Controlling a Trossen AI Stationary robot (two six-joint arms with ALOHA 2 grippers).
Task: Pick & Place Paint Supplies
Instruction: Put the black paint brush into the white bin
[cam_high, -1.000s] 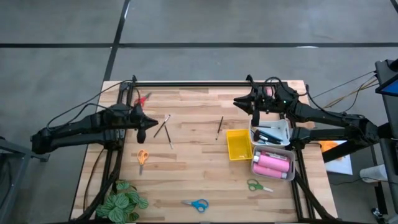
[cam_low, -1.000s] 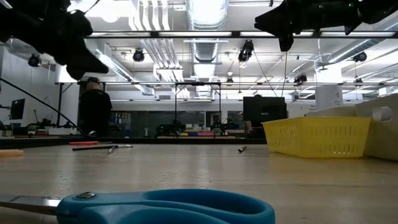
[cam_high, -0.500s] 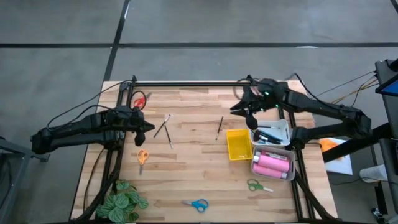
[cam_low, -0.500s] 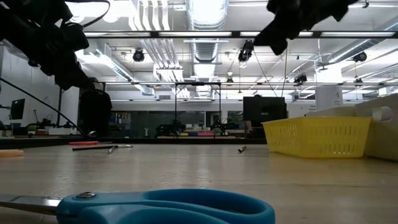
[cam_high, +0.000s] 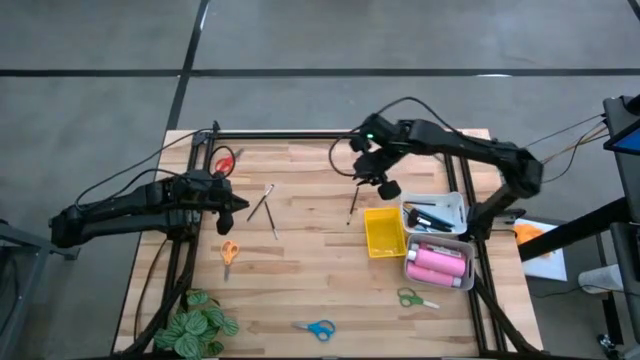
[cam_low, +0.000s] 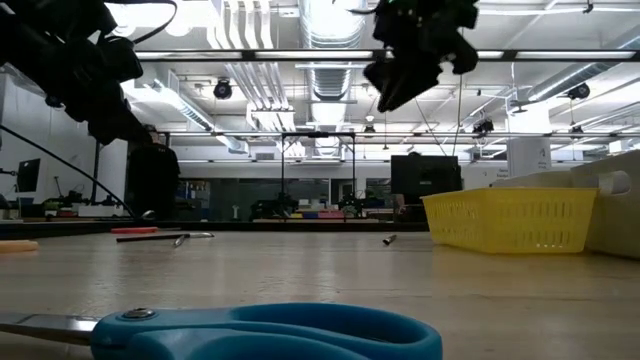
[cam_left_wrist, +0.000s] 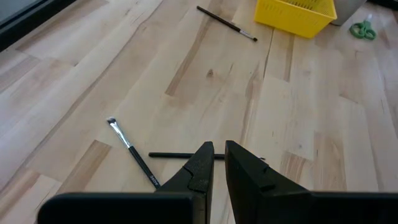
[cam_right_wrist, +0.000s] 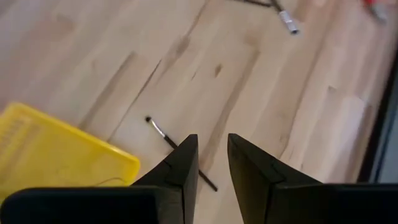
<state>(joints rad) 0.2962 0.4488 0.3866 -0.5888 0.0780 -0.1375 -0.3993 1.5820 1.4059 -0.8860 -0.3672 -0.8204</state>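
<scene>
Fingers of the right gripper (cam_right_wrist: 208, 163) stand a little apart with nothing between them, above a thin brush (cam_high: 353, 205) that lies alone near the desk's far edge, just off the yellow tray (cam_high: 384, 232). The left gripper (cam_left_wrist: 215, 163) has its fingers nearly pressed together, also empty, over two crossed brushes (cam_high: 266, 208) toward the desk's left side.

The brush under the right gripper looks light, stiff and very slim, likely to roll or skid on the smooth wood, so a pinch across the middle of the handle seems safest, with the bristle end left alone. It lies flat, so the fingertips would have to come right down to the desk.

The yellow tray's corner is close to the brush's near end and could crowd the fingers. Elsewhere lie red scissors (cam_high: 222, 161) at the far left corner, orange scissors (cam_high: 229, 253), green scissors (cam_high: 413, 298) and blue scissors (cam_high: 317, 328) toward the near edge, and a plant (cam_high: 198, 324) at the near left corner. The white tray (cam_high: 437, 215) holds some supplies; pink bottles (cam_high: 438, 264) sit in another.
</scene>
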